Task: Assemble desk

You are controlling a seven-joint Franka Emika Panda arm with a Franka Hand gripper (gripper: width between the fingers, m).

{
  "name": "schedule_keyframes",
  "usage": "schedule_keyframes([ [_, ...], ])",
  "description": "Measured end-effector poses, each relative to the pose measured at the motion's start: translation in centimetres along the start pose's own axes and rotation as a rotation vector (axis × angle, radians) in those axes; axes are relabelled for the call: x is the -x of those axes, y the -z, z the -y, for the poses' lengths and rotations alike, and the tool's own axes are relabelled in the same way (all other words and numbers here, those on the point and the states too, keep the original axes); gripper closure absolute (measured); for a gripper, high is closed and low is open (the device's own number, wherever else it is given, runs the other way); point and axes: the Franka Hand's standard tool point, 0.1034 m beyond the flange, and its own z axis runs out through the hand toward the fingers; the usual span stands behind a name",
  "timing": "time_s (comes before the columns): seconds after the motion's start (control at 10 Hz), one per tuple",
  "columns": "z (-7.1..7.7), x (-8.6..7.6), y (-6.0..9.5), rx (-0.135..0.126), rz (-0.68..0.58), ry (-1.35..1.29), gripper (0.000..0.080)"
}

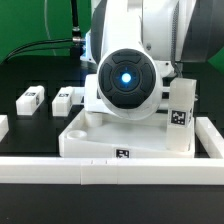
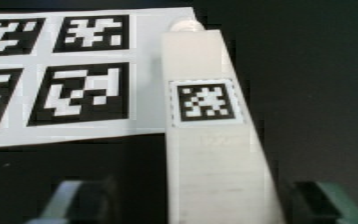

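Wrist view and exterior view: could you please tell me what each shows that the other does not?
Only the wrist view: the thin flat white marker board's tags, and the open claw straddling a white square plastic post leg. Only the exterior view: the wide white rimmed plastic tabletop slab, and two short white post legs lying to the exterior view's left. Both: the black table and tagged white kit parts.

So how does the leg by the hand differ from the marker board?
The leg is a long square post showing one tag; the marker board is a thin flat sheet showing four. The leg lines up between the open hand's fingers; the board lies aside. Both are white.
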Motion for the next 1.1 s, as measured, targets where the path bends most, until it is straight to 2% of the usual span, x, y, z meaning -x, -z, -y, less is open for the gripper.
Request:
schedule_keyframes([
  [0.1, 0.0, 0.0, 0.0, 0.0, 0.0, -0.001, 0.0516],
  [0.6, -0.2, 0.0, 0.4, -0.003, -0.007, 0.004, 0.0515],
  [0.7, -0.4, 0.8, 1.3, -0.006, 0.003, 0.025, 0.0515],
  [0.9, -1.4, 3.6, 4.8, -0.009, 0.017, 0.036, 0.0515],
  [1.0, -1.6, 4.2, 6.1, -0.015, 0.007, 0.038, 0.0515],
  [1.1, -1.6, 4.3, 6.5, -0.017, -0.002, 0.039, 0.0514],
])
